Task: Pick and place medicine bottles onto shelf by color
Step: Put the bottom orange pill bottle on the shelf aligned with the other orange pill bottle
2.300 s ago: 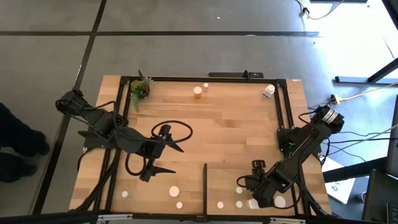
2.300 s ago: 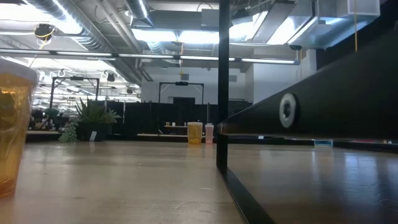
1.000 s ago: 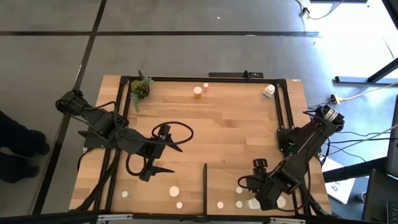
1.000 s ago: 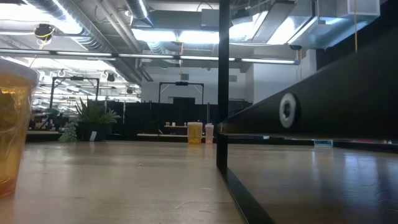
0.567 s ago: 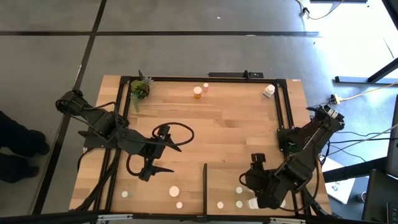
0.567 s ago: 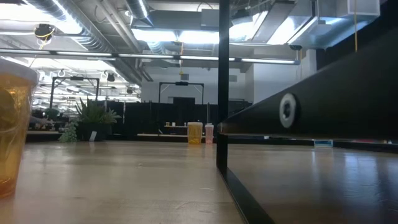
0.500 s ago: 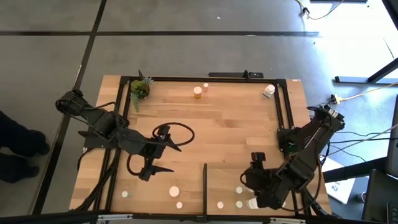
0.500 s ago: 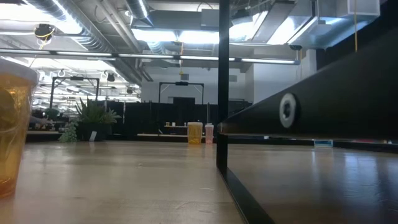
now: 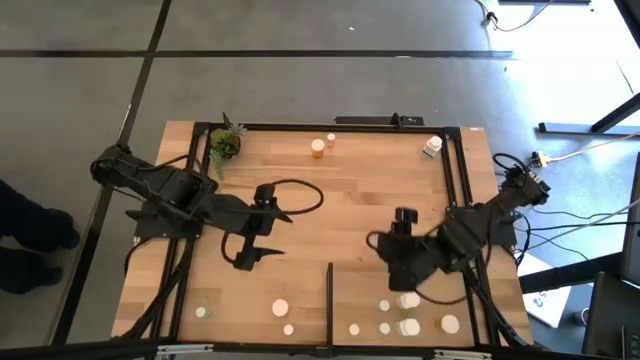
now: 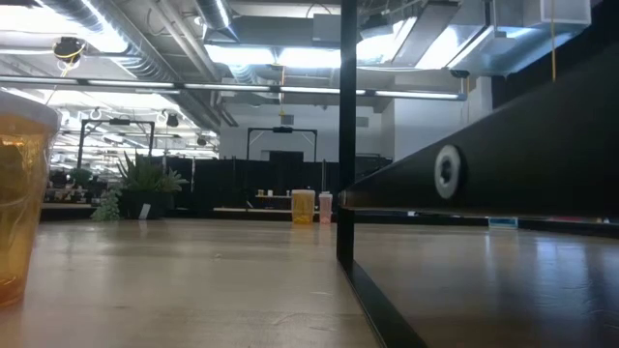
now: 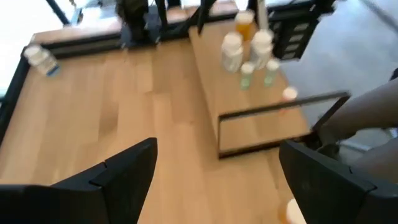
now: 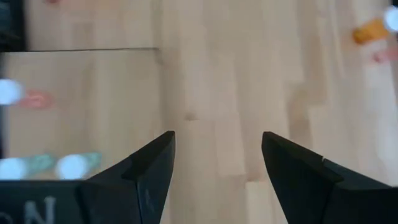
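Several white-capped medicine bottles [image 9: 408,326] stand on the shelf [image 9: 430,290], the light-wood panel at the near right behind a thin black strip [image 9: 330,292]. Three more bottles [image 9: 280,308] stand left of the strip. An orange bottle [image 9: 318,148], a small one [image 9: 331,140] and a white one [image 9: 432,146] stand at the far edge. My right gripper [image 9: 388,258] [image 12: 217,162] hangs open over bare wood just beyond the shelf, holding nothing. My left gripper [image 9: 268,236] [image 11: 217,180] is open above the table's left middle, also with nothing in it.
A small green potted plant [image 9: 224,143] stands at the far left corner. A black frame [image 9: 455,170] edges the table. In the low view an amber bottle [image 10: 14,193] looms at the left and a black post [image 10: 346,135] stands in the middle. The table's centre is bare wood.
My right gripper has risen from among the bottles at the near right corner and swung toward the table's middle, turning as it went; a bottle it covered now shows. It stays open. My left gripper has drifted a little toward the far edge.
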